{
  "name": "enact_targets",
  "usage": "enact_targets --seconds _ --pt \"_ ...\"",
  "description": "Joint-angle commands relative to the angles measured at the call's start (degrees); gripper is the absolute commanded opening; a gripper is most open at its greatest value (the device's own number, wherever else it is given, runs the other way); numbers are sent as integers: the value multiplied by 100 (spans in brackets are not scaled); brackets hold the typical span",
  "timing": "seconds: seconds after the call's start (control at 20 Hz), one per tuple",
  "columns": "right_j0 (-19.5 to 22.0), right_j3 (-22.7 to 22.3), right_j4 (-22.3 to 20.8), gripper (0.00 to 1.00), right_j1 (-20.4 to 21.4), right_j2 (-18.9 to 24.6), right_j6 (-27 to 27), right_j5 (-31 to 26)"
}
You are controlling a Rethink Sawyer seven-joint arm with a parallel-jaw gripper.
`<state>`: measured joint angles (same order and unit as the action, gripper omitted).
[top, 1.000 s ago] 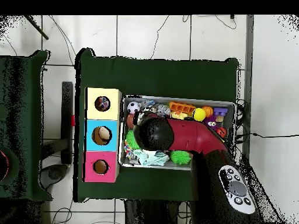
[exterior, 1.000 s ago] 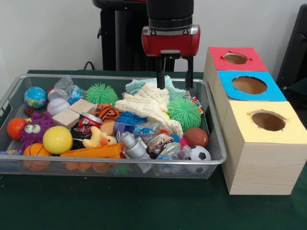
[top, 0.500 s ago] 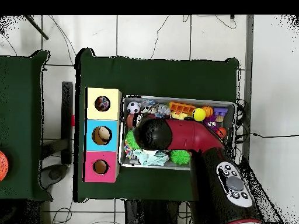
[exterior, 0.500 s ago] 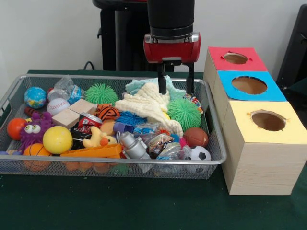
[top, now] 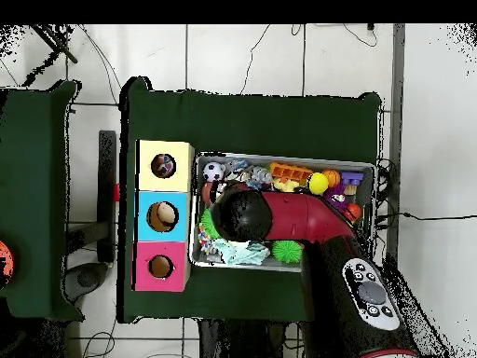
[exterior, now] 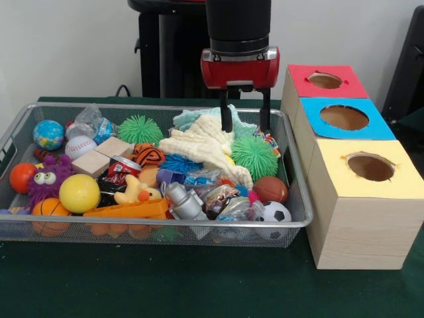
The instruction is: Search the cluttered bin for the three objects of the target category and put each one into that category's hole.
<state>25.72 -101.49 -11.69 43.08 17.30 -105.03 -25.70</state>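
The wire-mesh bin [exterior: 165, 224] is full of toys; it also shows in the overhead view [top: 365, 166]. My gripper [exterior: 246, 123] hangs open and empty over the bin's far right part, above a pale knitted cloth [exterior: 202, 147] and a green spiky ball [exterior: 254, 156]. One small patterned soft piece [exterior: 269, 140] lies against the bin's right wall, just right of the gripper. The yellow-topped box's hole [exterior: 371, 167] is nearest the camera; in the overhead view this hole [top: 164, 166] has something dark and patterned inside. The arm [top: 244, 216] hides the gripper from above.
The blue-topped box [exterior: 344, 118] and the red-topped box [exterior: 324, 80] stand behind the yellow one, right of the bin. The bin holds a yellow ball [exterior: 79, 193], an orange block [exterior: 126, 210], a football [exterior: 275, 213], foil packets [exterior: 222, 197] and wooden blocks [exterior: 103, 156].
The gripper has shifted a little to the right in the front view and come slightly lower. It stays open. Nothing in the bin has moved.
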Motion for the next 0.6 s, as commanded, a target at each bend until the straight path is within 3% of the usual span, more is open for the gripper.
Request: enact_targets --seconds 0.05,0.6 --pt "-58 -337 -475 100 -196 162 -84 398" --pt "-352 -640 -417 100 7 -292 -417 476"
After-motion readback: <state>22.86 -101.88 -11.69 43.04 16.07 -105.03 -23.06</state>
